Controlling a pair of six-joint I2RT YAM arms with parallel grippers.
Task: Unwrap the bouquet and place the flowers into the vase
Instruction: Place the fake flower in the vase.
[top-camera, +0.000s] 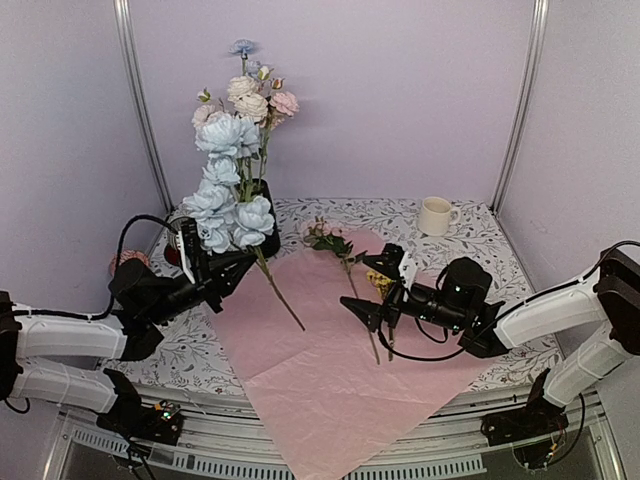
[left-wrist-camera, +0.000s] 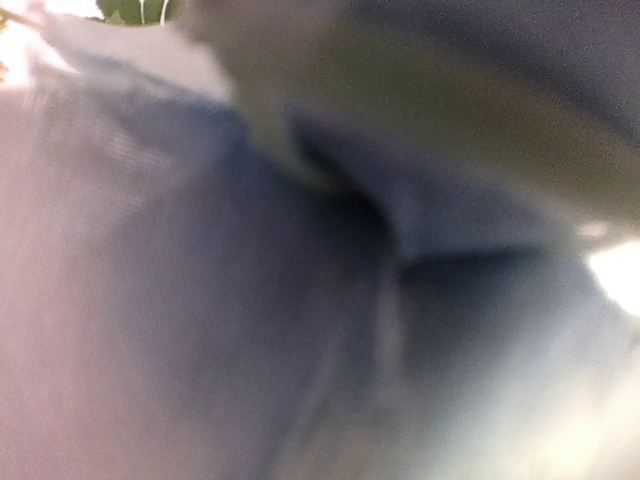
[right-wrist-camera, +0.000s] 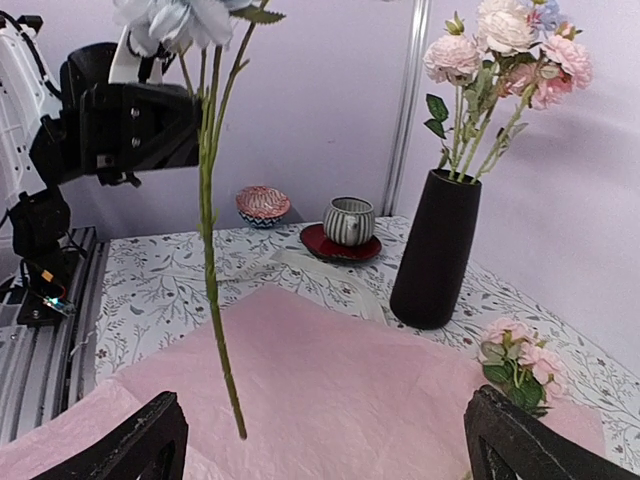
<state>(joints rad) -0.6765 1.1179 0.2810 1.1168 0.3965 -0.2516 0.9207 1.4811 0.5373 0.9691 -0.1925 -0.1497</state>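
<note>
Top external view: clamping the left gripper (top-camera: 238, 262) tight on the pale blue stem (top-camera: 280, 292), holding it tilted with the blooms up against the vase (top-camera: 271, 240) and partly hiding it, the cut end hanging free over the wrapping paper (top-camera: 320, 400). Keeping pink and white roses (top-camera: 255, 100) upright in the vase at the back of the table (top-camera: 480, 240). Spreading the right gripper (top-camera: 357, 283) fully wide, gripping nothing, hovering over the paper, with the loose flowers (top-camera: 325, 238) lying flat and one stem running past the fingertips; touching or apart, cannot tell. Left wrist view blurring into grey-blue petals. Right wrist view facing the hanging stem, with the striped cup (right-wrist-camera: 349, 220) well behind it.
</note>
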